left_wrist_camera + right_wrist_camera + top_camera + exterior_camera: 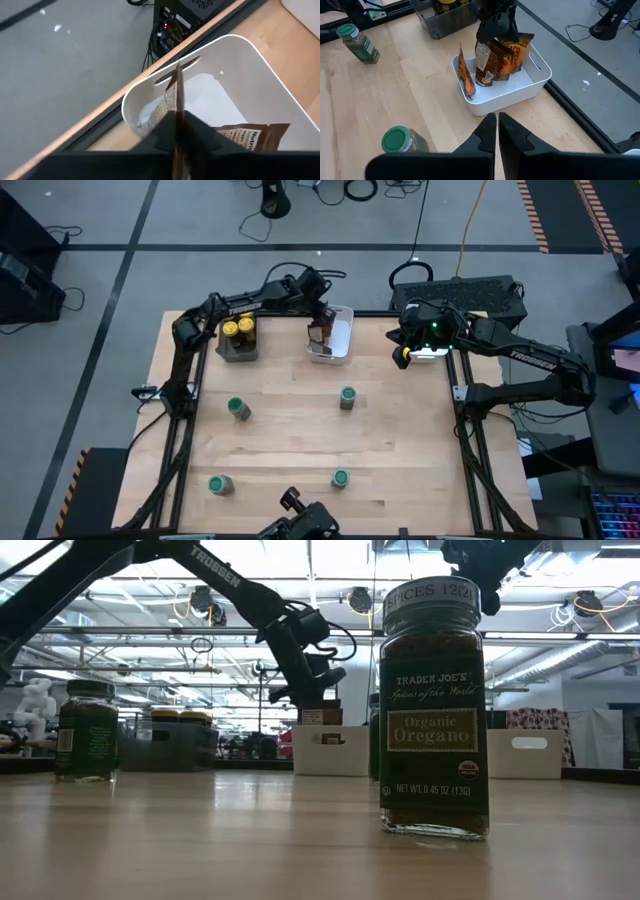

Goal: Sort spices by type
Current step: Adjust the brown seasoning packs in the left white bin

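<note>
My left gripper [320, 323] hangs over the white tray [343, 348] at the table's far edge, shut on a flat brown packet [486, 59]. Two more packets [466, 75] [518, 52] stand in that tray, leaning on its walls. Yellow-lidded jars [238, 326] sit in the dark tray [238, 350] to its left. Several green-lidded jars [238, 408] [347, 396] [220, 484] [340, 478] stand upright on the wood. My right gripper [497, 131] is shut and holds nothing, hovering at the table's far right [404, 356]. My left gripper pinches the brown packet by its top edge [176, 102] between the two fingers, which come from above and point down. The packet hangs upright below the fingers [496, 25]. Its lower end [484, 80] is inside the white tray, and I cannot tell whether it touches the floor.
A second white tray [530, 752] stands at the far right edge, under my right arm. The oregano jar [435, 710] stands close to the low camera. There is bare wood between the jars in the table's middle [295, 435]. Cables and a black box lie on the floor beyond the far edge.
</note>
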You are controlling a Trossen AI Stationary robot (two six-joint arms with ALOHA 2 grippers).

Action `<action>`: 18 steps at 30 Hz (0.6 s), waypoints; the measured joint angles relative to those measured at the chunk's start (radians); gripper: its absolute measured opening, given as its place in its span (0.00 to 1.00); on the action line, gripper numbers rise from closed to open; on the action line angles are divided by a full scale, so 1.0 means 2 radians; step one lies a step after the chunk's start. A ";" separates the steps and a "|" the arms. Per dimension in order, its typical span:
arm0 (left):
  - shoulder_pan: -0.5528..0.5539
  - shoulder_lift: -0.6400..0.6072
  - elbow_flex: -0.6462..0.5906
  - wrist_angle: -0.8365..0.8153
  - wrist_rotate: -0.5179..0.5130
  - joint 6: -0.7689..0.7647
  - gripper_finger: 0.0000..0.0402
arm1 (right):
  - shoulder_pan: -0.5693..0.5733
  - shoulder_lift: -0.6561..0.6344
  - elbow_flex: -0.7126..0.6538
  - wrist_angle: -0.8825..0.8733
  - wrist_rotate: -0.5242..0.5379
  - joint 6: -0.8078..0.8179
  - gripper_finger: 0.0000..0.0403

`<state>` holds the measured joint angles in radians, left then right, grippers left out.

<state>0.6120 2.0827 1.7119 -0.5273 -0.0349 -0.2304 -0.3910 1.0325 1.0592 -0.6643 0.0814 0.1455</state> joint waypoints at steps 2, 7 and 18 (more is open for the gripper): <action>0.000 0.000 0.000 0.001 0.001 0.011 0.03 | 0.000 0.000 0.000 0.000 0.000 0.000 0.00; -0.003 0.000 0.001 0.017 0.035 0.071 0.01 | 0.000 0.000 0.000 0.000 0.000 0.000 0.00; -0.025 -0.001 0.015 0.008 0.031 0.308 0.01 | 0.000 0.000 0.000 0.000 0.000 0.006 0.00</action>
<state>0.5621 2.0808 1.7428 -0.5113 0.0274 0.3856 -0.3912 1.0325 1.0592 -0.6640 0.0814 0.1566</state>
